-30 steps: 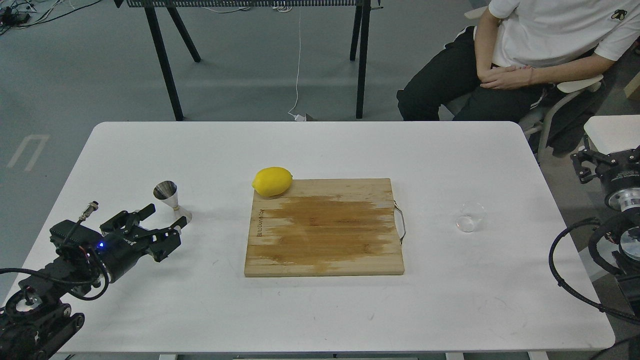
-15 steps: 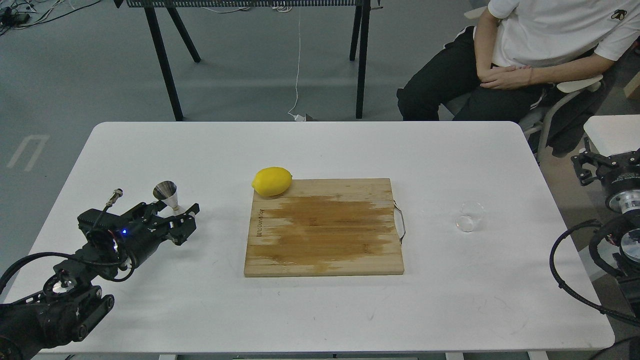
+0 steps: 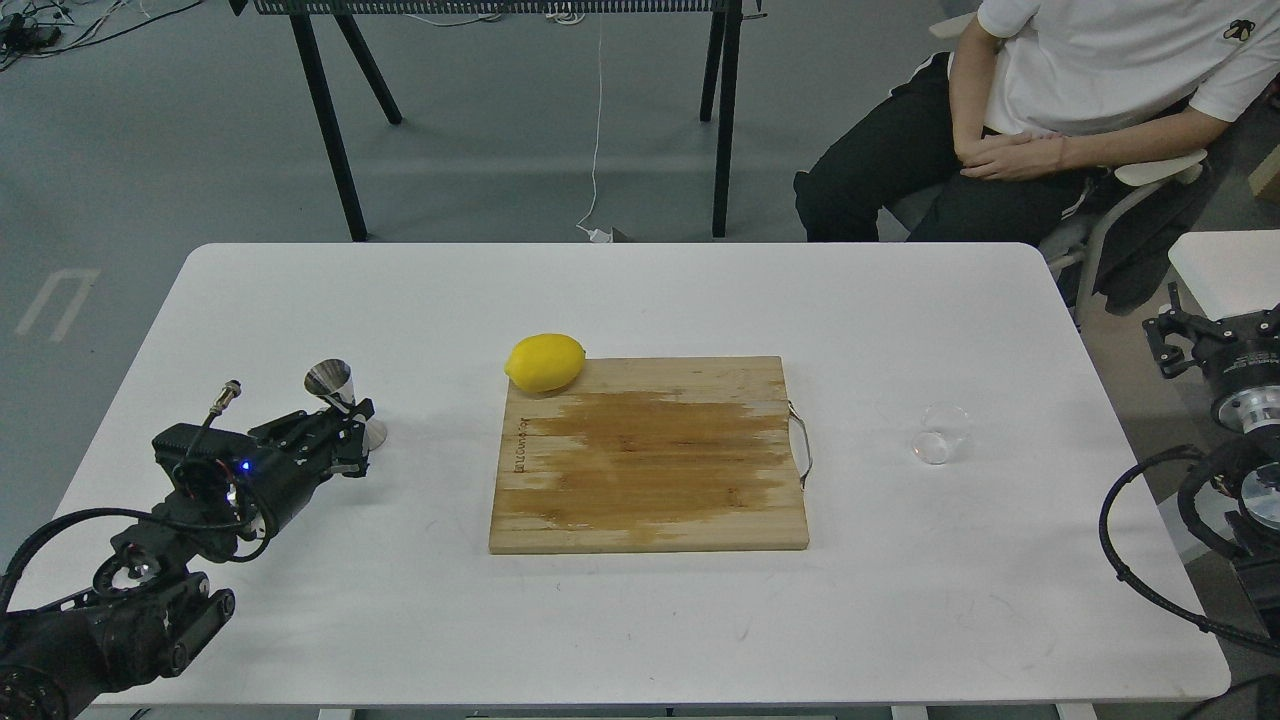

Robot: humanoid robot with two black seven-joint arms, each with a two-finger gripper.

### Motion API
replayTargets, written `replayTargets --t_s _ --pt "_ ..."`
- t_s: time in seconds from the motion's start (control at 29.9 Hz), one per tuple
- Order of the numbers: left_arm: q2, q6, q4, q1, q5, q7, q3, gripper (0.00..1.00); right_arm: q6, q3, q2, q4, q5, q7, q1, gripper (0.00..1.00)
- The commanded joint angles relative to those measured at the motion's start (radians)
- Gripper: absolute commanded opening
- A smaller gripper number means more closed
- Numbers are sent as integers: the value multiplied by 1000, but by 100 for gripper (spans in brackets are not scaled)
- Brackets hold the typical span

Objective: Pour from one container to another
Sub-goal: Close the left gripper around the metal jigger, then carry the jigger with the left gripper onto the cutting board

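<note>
Head view: one steel jigger [image 3: 338, 393], one clear glass cup [image 3: 941, 433], one lemon [image 3: 545, 362] and one wooden cutting board [image 3: 648, 453] are counted on the white counter [image 3: 640, 290]. Two black arms are seen, one at each side.

The jigger is stood upright near the counter's left side, its wide mouth turned upward. The left gripper [image 3: 352, 440] is found at the jigger's lower cone, its fingers closed in around the waist and base, so that the jigger is gripped. The upper cone is left showing above the fingers.

The glass cup is placed on the counter's right side, well apart from the jigger, beyond the cutting board's metal handle. It is not touched by either gripper.

The left arm is brought in from the lower left corner and stretched low over the counter, angled up and to the right, with a blue light lit on its wrist. The right gripper [image 3: 1172, 332] is held off the counter's right edge, well apart from the cup; it is fully open.
</note>
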Motion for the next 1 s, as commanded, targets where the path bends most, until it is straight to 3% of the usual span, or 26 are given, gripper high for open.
replayTargets --t_s 0.0,0.2,0.4,0.6,0.7,0.97 --pt "-1 4 -10 -6 2 -3 -3 8 0 -1 0 0 0 0 0 100" --pt "31 60 -41 -95 5 -6 -1 8 0 0 -5 0 0 0 -3 100" --pt "38 60 -182 -184 18 -6 8 7 0 0 -20 0 0 0 -9 100" --pt "-5 56 -316 -285 92 1 259 5 0 0 -37 -2 0 1 -21 100" --pt "-51 58 -320 -319 149 6 358 5 0 0 -38 -12 0 1 -23 100" --pt "-166 59 -253 -303 172 84 439 5 0 0 -38 -34 0 1 -23 100"
